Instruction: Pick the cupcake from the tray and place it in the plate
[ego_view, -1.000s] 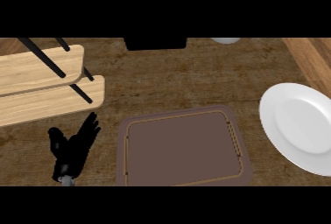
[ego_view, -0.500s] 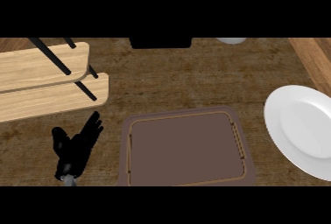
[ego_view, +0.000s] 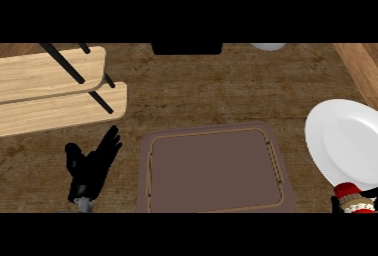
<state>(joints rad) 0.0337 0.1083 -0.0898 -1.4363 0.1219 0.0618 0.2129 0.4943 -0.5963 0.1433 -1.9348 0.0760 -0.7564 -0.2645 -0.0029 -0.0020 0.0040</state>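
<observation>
**Cupcake at the plate's near rim, in the right hand**

Look to the lower right corner of your head view: the cupcake (ego_view: 353, 199) shows there, with a red top and a pale, striped wrapper beneath it. It is cut off by the view's lower edge. It sits at the near rim of the plate (ego_view: 341, 142), well apart from the tray (ego_view: 214, 131).

The black fingers (ego_view: 334, 202) of the right hand (ego_view: 336, 204) show on both sides of the cupcake, clasped about it. You see little else of that hand.

The plate is white and round, lying on the worktop (ego_view: 221, 85) at the right, partly cut by the view's edge. Its white face shows plain above the cupcake. The tray is brown with rounded corners and a raised rim, in the middle of the view, and its flat brown floor shows all over.

Your left hand (ego_view: 90, 167) rests at the lower left, just beside the tray, fingers straight and released, pointing up. Above it stand two wooden shelves (ego_view: 52, 90) with black rods (ego_view: 70, 67).
</observation>
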